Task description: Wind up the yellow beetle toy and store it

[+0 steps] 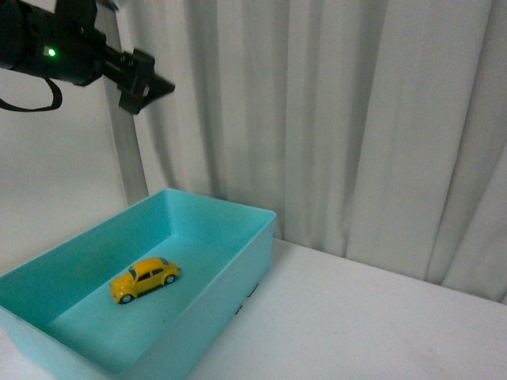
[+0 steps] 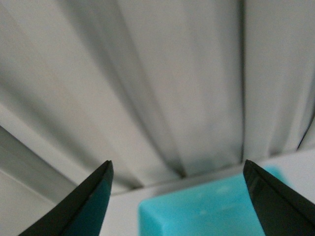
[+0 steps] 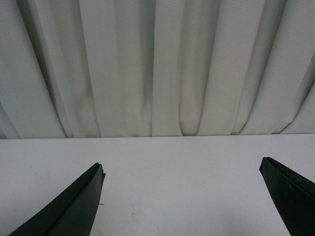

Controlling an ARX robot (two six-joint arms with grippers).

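Table (image 1: 380, 317) white | curtain (image 1: 333, 119) pale behind | yellow beetle toy (image 1: 145, 279) in teal bin (image 1: 226, 297) | left gripper (image 2: 177, 162), right gripper (image 3: 181, 162): spread apart

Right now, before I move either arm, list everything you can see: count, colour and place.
toy car: one, yellow, on the floor of the bin, standing on its wheels
bin: one, turquoise, open-topped, on the left part of the table
table: one, white, under the bin and stretching right
curtain: one, white, pleated, hanging behind the table
post: one, grey metal, upright behind the bin's far left corner
left arm: one, black with a green light, raised high at upper left
left gripper: one, black, open, empty, above the bin
right gripper: one, black, open, empty, over bare table
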